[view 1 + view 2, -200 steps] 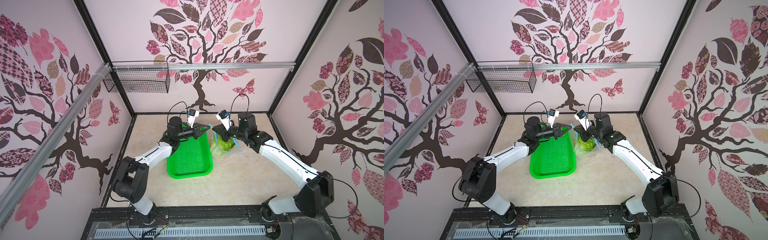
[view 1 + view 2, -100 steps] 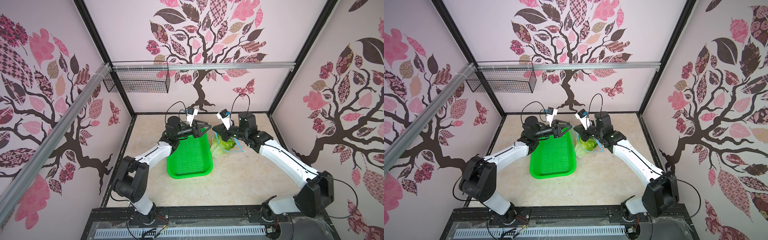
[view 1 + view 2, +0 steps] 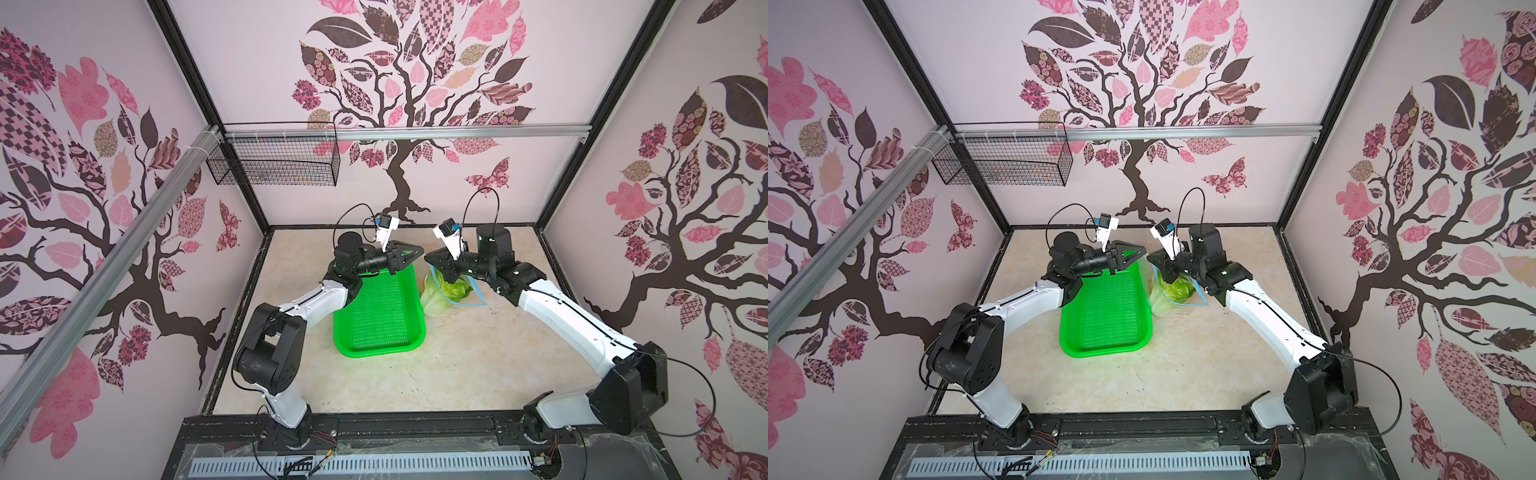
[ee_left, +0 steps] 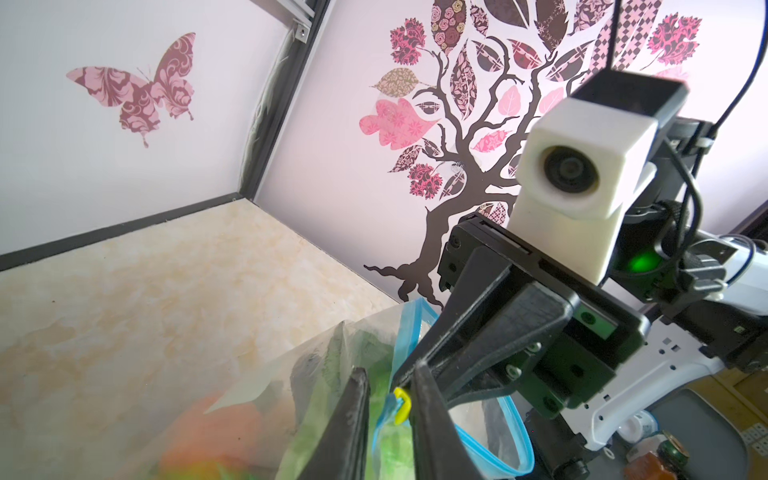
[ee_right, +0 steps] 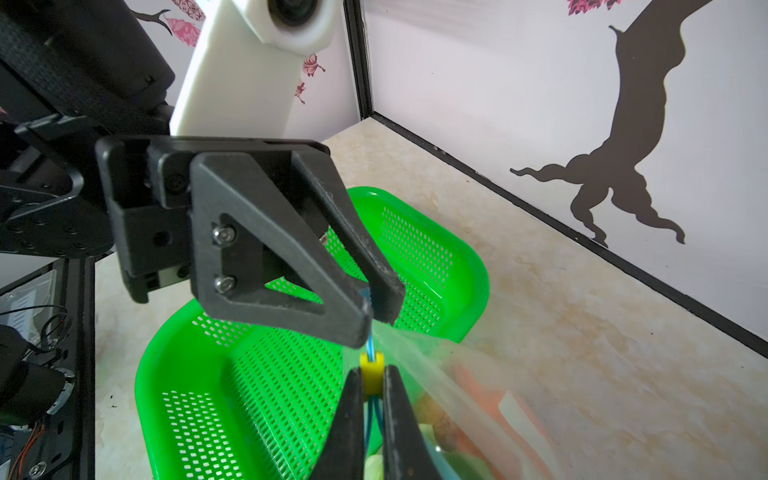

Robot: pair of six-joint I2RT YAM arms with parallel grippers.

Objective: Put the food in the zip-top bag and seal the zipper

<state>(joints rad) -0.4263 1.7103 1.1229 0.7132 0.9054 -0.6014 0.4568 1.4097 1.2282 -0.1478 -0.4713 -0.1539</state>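
Half a second ago the left gripper (image 3: 419,251) had its jaws spread and sat near the middle of both top views. It has since begun bringing them together again and shifted slightly rightward, narrowing the gap to the right gripper (image 3: 430,258). In the right wrist view its tips are now closing around the blue zipper (image 5: 369,345) just beyond the yellow tab (image 5: 371,368), slightly higher and further right than its closed pose a second ago.

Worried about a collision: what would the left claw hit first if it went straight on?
Left claw, on the zipper: likely the yellow tab, pinched in the right claw just ahead.
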